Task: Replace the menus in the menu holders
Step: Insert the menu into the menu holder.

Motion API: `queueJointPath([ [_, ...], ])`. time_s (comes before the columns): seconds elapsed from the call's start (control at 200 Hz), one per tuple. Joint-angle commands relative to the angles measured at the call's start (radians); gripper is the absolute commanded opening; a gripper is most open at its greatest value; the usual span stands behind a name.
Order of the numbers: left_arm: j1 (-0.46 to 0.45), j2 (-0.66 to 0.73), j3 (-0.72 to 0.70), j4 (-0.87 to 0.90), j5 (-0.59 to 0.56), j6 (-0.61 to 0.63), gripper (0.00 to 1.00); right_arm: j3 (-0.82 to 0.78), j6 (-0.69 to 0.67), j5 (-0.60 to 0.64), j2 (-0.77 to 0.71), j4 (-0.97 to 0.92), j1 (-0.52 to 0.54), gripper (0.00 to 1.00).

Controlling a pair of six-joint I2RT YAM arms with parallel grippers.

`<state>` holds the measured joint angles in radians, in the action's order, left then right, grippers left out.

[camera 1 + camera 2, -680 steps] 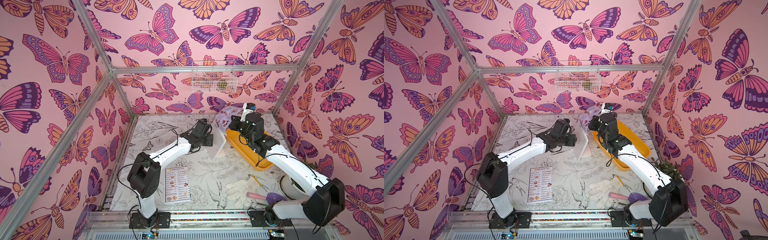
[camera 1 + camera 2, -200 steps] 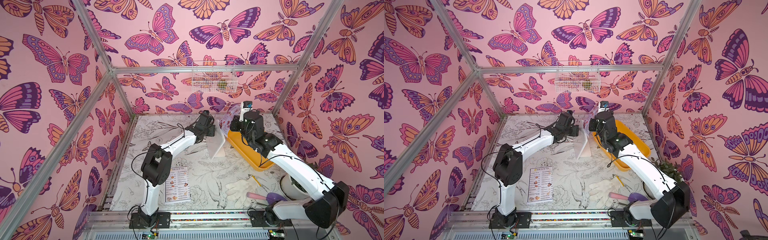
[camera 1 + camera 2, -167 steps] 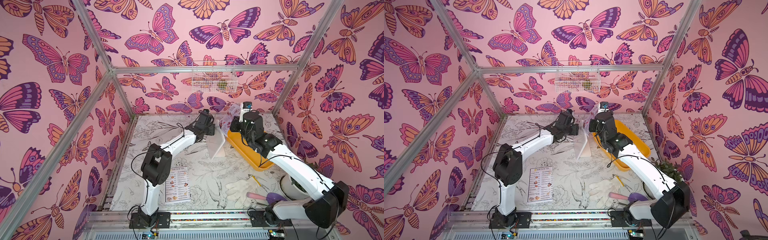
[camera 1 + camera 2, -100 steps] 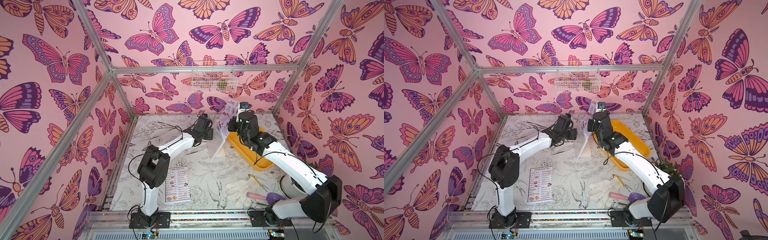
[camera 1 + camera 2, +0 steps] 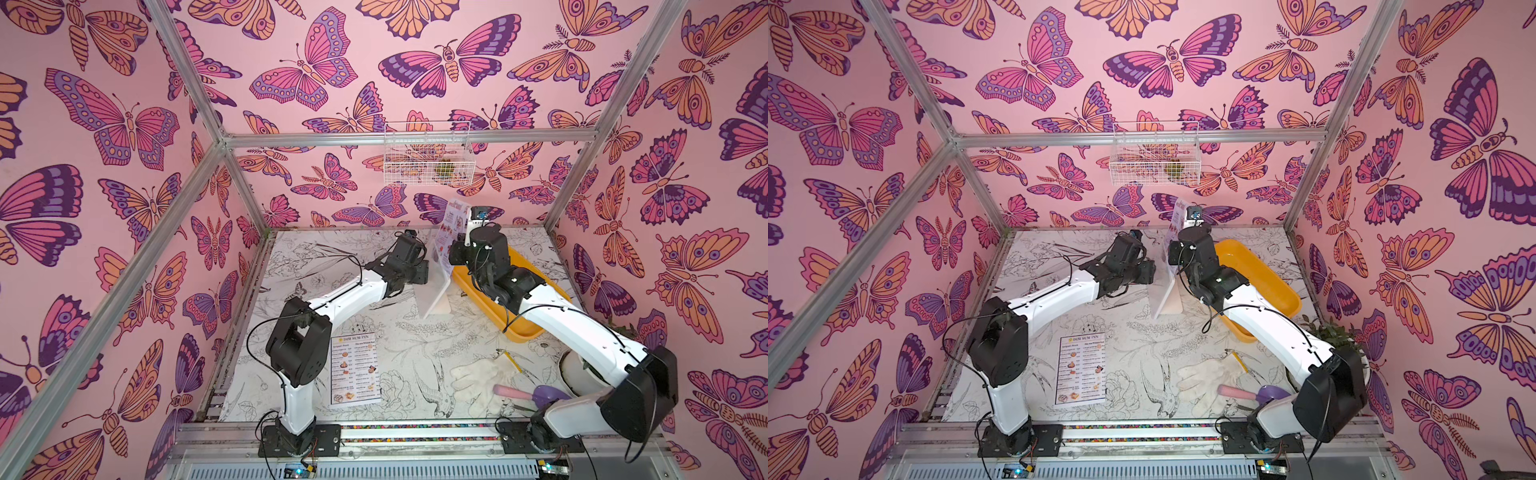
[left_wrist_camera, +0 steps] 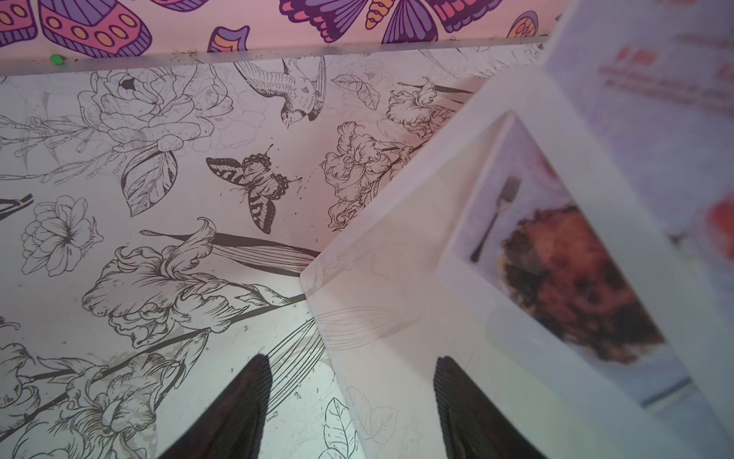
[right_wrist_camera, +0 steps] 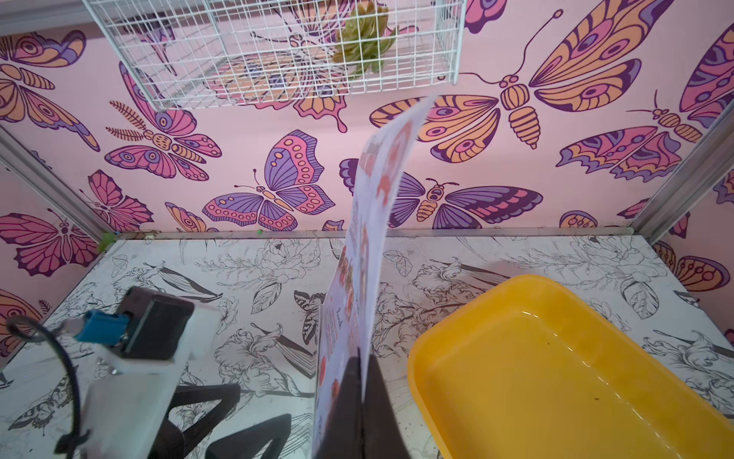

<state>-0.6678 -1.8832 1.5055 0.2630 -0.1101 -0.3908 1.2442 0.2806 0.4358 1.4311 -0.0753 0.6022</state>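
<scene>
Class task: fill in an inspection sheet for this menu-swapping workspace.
surface: table with floral line-art print.
job's things: SPECIAL MENU partly out of the menu holder; DIM SUM INN menu flat at the table's front.
clutter: yellow tray, white glove, purple scoop, pencil, potted plant.
grippers: left tool open around the menu holder's edge; right tool shut on SPECIAL MENU.
cables: slack black loops, touching neither menu.
surroundings: butterfly walls, wire basket.

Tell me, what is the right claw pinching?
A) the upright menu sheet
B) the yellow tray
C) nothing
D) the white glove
A: the right wrist view shows the right claw shut on the upright menu sheet, which rises from its tips.
</scene>
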Motion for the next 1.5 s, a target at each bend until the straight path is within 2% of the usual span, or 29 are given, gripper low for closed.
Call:
queueJointPath([
  [0.0,0.001,0.048,-0.013,0.033,-0.032,-0.019,0.68,-0.051,-0.028,0.050,-0.042,0.091,0.017,0.03],
  [0.346,0.001,0.054,-0.017,0.035,-0.020,-0.023,0.68,-0.171,-0.043,0.093,-0.108,0.275,0.042,0.02],
  [0.757,0.000,0.067,-0.028,0.030,-0.022,-0.013,0.68,-0.239,-0.071,0.077,-0.098,0.385,0.047,0.01],
  [1.147,0.000,0.075,-0.044,0.010,-0.020,-0.017,0.68,-0.347,-0.127,0.127,-0.119,0.590,0.086,0.01],
  [1.493,0.002,0.074,-0.048,-0.002,-0.022,-0.017,0.67,-0.394,-0.168,0.153,-0.139,0.650,0.122,0.01],
])
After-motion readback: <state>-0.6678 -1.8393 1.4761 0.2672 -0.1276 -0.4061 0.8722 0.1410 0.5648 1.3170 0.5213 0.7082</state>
